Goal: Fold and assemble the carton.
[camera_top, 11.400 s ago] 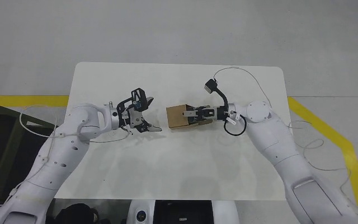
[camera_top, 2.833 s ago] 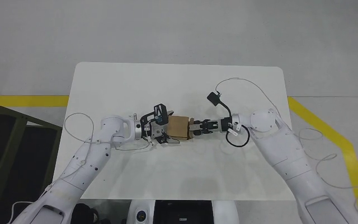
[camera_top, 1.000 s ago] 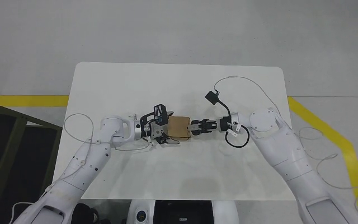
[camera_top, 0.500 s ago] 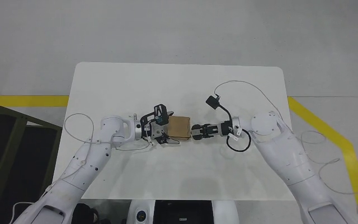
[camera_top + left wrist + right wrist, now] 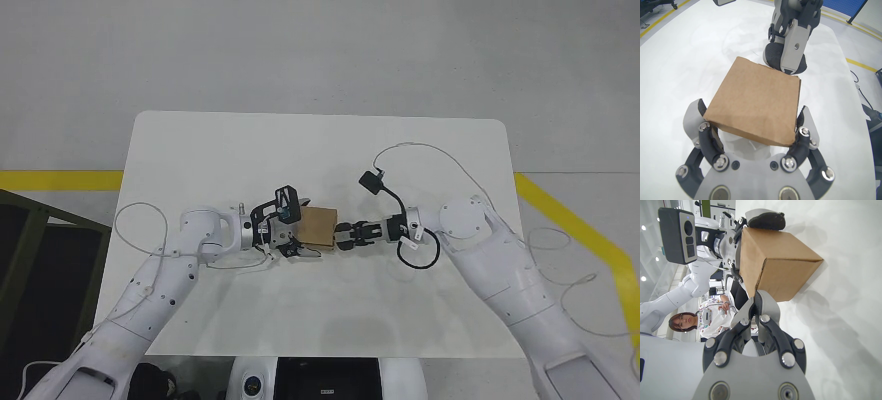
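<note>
The carton (image 5: 320,226) sat closed up as a plain brown box in the middle of the white table (image 5: 200,150), and both arms were on it. In the last half second the right gripper (image 5: 343,238) had slid in leftward and met the box at its near right corner. A second before, it was up at the middle of the right face. Eleven seconds back, the left gripper (image 5: 751,107) stood well apart to the carton's left. Now it was on the left end, fingers (image 5: 693,117) spread wide, one on the far side and one on the near side, straddling the box across its width. The right gripper's fingers were pressed together with nothing between them, tips touching the carton's edge.

The left wrist view gave the flat top panel, smooth and unmarked, with the right gripper's closed tips resting at its upper edge. The right wrist view gave what the top view could not. A slightly ragged seam ran down the corner where those tips touched, and a black pad (image 5: 765,220) of the left gripper lay flat against the carton's side.

The tabletop was bare white under the box. A thin white cable (image 5: 445,150) arched over its far right part. Grey floor (image 5: 320,50) lay all round, with a yellow line (image 5: 60,180) off to the left.
</note>
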### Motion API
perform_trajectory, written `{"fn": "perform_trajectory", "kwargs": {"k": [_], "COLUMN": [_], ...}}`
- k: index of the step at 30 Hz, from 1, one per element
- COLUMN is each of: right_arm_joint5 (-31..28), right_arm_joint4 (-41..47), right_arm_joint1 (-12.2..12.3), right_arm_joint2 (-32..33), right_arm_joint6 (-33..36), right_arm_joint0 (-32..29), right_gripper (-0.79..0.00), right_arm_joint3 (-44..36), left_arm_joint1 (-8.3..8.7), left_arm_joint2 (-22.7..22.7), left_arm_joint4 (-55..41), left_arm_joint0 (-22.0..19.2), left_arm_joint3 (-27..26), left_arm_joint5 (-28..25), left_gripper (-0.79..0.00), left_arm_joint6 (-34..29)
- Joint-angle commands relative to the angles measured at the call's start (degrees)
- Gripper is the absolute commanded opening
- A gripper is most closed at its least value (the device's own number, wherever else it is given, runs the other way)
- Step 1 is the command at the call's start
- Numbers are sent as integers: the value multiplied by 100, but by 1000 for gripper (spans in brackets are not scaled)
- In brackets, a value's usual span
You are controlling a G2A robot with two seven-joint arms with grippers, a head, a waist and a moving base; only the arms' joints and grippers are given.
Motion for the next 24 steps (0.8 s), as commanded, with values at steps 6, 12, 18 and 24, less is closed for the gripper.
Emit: {"fn": "perform_trajectory", "kwargs": {"k": [6,12,18,24], "right_arm_joint5": [-72,-217,-280,-564], "right_arm_joint4": [27,19,-92,-186], "right_arm_joint1": [-4,94,189,236], "right_arm_joint2": [18,331,594,749], "right_arm_joint6": [-17,-71,-153,-328], "right_arm_joint0": [37,-116,-313,-403], "right_gripper": [-785,-745,-656,-465], "right_arm_joint3": [64,-62,-247,-415], "left_arm_joint1": [6,61,149,225], "left_arm_joint2": [-41,-268,-613,-951], "left_arm_joint4": [-31,-368,-791,-1222], "left_arm_joint0": [22,92,272,412], "left_arm_joint3": [11,17,-191,-518], "left_arm_joint5": [-7,-259,-395,-363], "left_gripper": [0,0,0,0], "left_arm_joint6": [27,86,59,-57]}}
